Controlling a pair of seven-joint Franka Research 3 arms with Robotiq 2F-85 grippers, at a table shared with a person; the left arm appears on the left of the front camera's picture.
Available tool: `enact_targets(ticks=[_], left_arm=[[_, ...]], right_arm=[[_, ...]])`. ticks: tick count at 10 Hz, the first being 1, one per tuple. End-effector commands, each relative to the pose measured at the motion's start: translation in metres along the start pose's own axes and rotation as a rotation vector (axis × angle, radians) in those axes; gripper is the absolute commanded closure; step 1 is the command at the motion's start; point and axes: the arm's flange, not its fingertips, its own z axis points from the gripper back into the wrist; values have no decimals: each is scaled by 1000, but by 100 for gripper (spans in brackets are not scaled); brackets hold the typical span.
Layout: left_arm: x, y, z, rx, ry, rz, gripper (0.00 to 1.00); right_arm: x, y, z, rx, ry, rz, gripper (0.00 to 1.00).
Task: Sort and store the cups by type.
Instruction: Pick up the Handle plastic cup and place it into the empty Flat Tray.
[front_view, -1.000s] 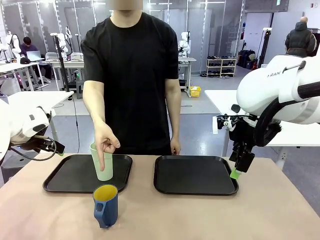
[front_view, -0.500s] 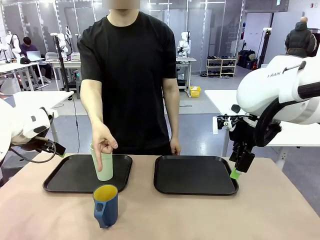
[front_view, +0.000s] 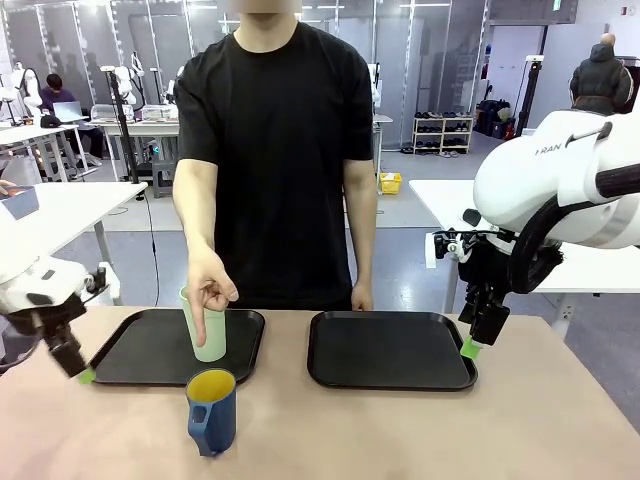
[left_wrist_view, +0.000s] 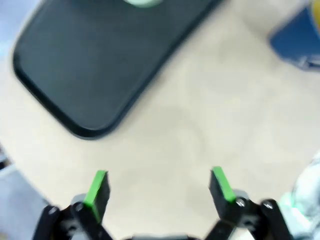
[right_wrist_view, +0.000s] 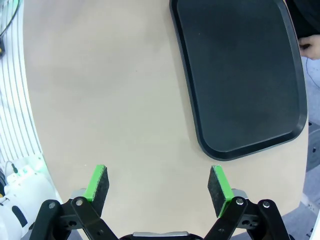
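- Collision risk is judged highest at the tumbler (front_view: 208, 338). It is partly covered by the person's hand (front_view: 210, 288), with one finger pointing down its front, so a reach there could strike the hand or tip the tall cup.
- The mug (front_view: 211, 410) could be knocked over or shoved along the table (front_view: 400, 430) by a sideways approach. It stands just in front of the left tray (front_view: 140, 350), with its handle turned toward the robot's side.
- A mis-sort is possible, since nothing seen marks which tray suits which type.
- The left claw (left_wrist_view: 159, 182) is seen wide open and empty, low beside the left tray's outer corner. Its wrist view is blurred, so fine aim cannot be judged from it.
- The right claw (right_wrist_view: 159, 186) is open and empty, above bare table beside the right tray (right_wrist_view: 240, 75).
- The tumbler is pale mint green, tall and handleless. It stands upright on the left tray, toward its right side.
- The mug is dark blue, shorter, and yellow inside. It stands upright on the table, off both trays.
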Motion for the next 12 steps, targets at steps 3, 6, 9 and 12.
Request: enact_targets(ticks=[3,6,9,12], left_arm=[[-12,4,-6,-25,44,-314,0],[-12,-2,-5,-58,61,-270,0],[-12,-2,-5,-58,61,-270,0],[-1,-21,-26,-132,12,-345,0]], right_arm=[[-1,3,-2,-12,-7,-13,0],[-1,3,-2,-12,-7,-13,0],[-1,3,-2,-12,-7,-13,0],[-1,3,-2,-12,-7,-13,0]])
